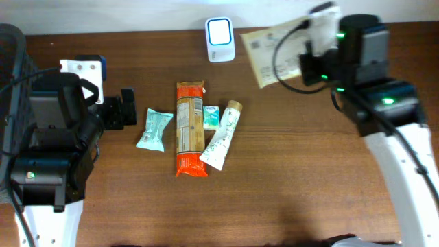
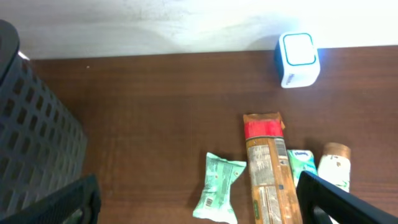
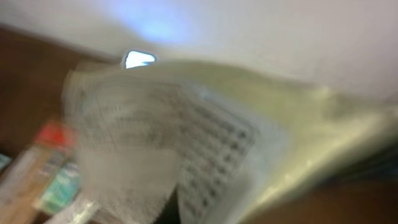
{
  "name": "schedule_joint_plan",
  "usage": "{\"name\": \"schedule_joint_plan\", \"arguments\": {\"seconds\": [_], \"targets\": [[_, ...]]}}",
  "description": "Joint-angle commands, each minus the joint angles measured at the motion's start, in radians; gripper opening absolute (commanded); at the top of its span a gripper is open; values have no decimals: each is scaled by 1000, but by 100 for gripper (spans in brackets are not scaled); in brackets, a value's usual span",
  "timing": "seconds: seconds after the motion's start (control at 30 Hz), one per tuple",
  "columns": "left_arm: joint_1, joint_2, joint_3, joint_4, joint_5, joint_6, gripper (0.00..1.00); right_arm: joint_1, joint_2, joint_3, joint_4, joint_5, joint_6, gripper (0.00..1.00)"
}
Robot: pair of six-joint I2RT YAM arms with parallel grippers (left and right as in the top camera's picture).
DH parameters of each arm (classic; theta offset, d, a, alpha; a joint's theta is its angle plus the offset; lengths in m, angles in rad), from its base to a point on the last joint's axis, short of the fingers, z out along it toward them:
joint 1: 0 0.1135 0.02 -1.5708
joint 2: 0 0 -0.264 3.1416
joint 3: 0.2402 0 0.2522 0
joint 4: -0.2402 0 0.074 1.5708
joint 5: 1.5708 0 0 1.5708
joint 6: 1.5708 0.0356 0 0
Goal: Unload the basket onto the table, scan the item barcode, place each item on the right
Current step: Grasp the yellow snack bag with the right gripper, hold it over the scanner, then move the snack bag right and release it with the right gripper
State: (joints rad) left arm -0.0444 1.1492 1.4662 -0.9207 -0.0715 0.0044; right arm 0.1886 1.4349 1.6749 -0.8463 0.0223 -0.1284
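My right gripper (image 1: 312,58) is shut on a pale yellow printed packet (image 1: 271,55) and holds it in the air at the back of the table, just right of the white scanner (image 1: 220,40) with its lit blue-white face. The right wrist view is filled by the blurred packet (image 3: 205,124), which hides the fingers; the scanner's light (image 3: 139,59) shows beyond its top left corner. Over the left side of the table my left gripper (image 1: 127,108) stands open and holds nothing, its two dark fingers wide apart above a green pouch (image 2: 219,186).
In the middle of the table lie a green pouch (image 1: 153,130), a long orange pack (image 1: 190,128), a small teal box (image 1: 210,117) and a white tube with a tan cap (image 1: 222,136). A black mesh basket (image 1: 8,82) stands at the left edge.
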Motion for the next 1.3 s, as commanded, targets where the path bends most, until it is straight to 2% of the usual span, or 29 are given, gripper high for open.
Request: {"name": "schedule_joint_plan", "arguments": {"seconds": [0.0, 0.03, 0.13, 0.2, 0.3, 0.33, 0.37, 0.4, 0.43, 0.5, 0.53, 0.6, 0.7, 0.77, 0.83, 0.93, 0.97, 1.0, 1.07, 1.13, 1.17, 1.23, 1.27], "targets": [[4, -5, 5, 5, -7, 15, 99, -190, 4, -21, -253, -235, 201, 4], [4, -5, 5, 5, -7, 15, 99, -304, 28, -60, -321, -306, 197, 4], [4, -5, 5, 5, -7, 15, 99, -528, 74, -249, -272, -450, 186, 4], [4, -5, 5, 5, -7, 15, 99, -648, 141, -421, -150, -457, 186, 4], [4, -5, 5, 5, -7, 15, 99, -773, 233, -461, -75, -399, 186, 6], [4, -5, 5, 5, -7, 15, 99, -791, 232, -451, -77, -400, 187, 12], [4, -5, 5, 5, -7, 15, 99, -808, 232, -433, -84, -400, 189, 37], [4, -5, 5, 5, -7, 15, 99, -819, 232, -408, -103, -400, 189, 56], [4, -5, 5, 5, -7, 15, 99, -811, 232, -353, -157, -406, 188, 81], [4, -5, 5, 5, -7, 15, 99, -727, 232, -275, -232, -472, 185, 88], [4, -5, 5, 5, -7, 15, 99, -678, 232, -274, -229, -518, 185, 88], [4, -5, 5, 5, -7, 15, 99, -486, 240, -274, -183, -548, 201, 88], [4, -5, 5, 5, -7, 15, 99, -217, 315, -274, -63, -550, 301, 87], [4, -5, 5, 5, -7, 15, 99, -50, 446, -274, 55, -573, 402, 61], [4, -5, 5, 5, -7, 15, 99, 34, 551, -274, 148, -648, 426, 51], [4, -5, 5, 5, -7, 15, 99, 108, 669, -275, 255, -673, 483, 43], [4, -5, 5, 5, -7, 15, 99, 119, 688, -275, 282, -673, 495, 35], [4, -5, 5, 5, -7, 15, 99, 129, 703, -277, 306, -663, 508, 23], [4, -5, 5, 5, -7, 15, 99, 146, 704, -278, 312, -595, 531, 15], [4, -5, 5, 5, -7, 15, 99, 166, 704, -279, 285, -509, 531, 13], [4, -5, 5, 5, -7, 15, 99, 162, 704, -279, 253, -480, 530, 23], [4, -5, 5, 5, -7, 15, 99, 122, 703, -261, 192, -474, 518, 25], [4, -5, 5, 5, -7, 15, 99, 94, 703, -222, 127, -473, 471, 31]]}}
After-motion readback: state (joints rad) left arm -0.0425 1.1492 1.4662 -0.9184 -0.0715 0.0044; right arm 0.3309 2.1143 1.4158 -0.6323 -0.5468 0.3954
